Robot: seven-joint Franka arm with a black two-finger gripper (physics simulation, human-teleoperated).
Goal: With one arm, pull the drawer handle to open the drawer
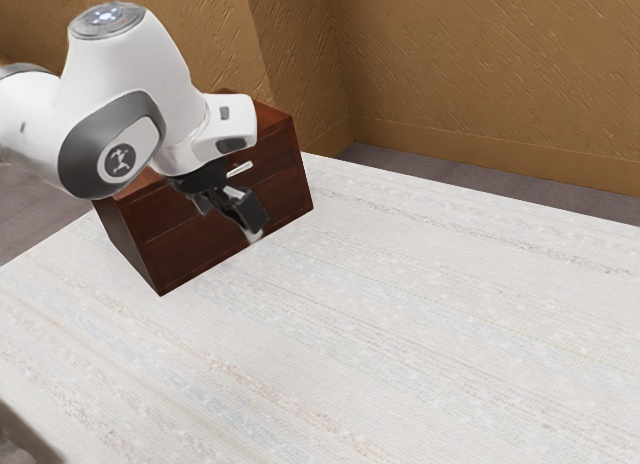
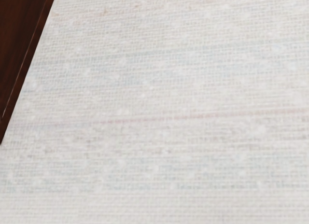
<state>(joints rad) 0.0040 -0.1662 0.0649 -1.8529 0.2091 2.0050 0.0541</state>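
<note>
A dark brown wooden drawer cabinet [image 1: 205, 229] stands on the table at the exterior view's upper left, with my arm covering part of it. A thin silver handle [image 1: 240, 168] shows on its upper drawer front, just under my wrist. My black gripper [image 1: 252, 227] hangs in front of the lower drawer front, close to or against the wood, a little below that handle. Both drawer fronts look flush with the cabinet. In the wrist view, a dark strip of the cabinet [image 2: 14, 45] runs along one side, beside pale table surface.
The whitish woven-textured table [image 1: 420, 324] stretches wide toward the exterior view's right and front. Tan walls [image 1: 480, 54] rise behind the table, with grey floor between them.
</note>
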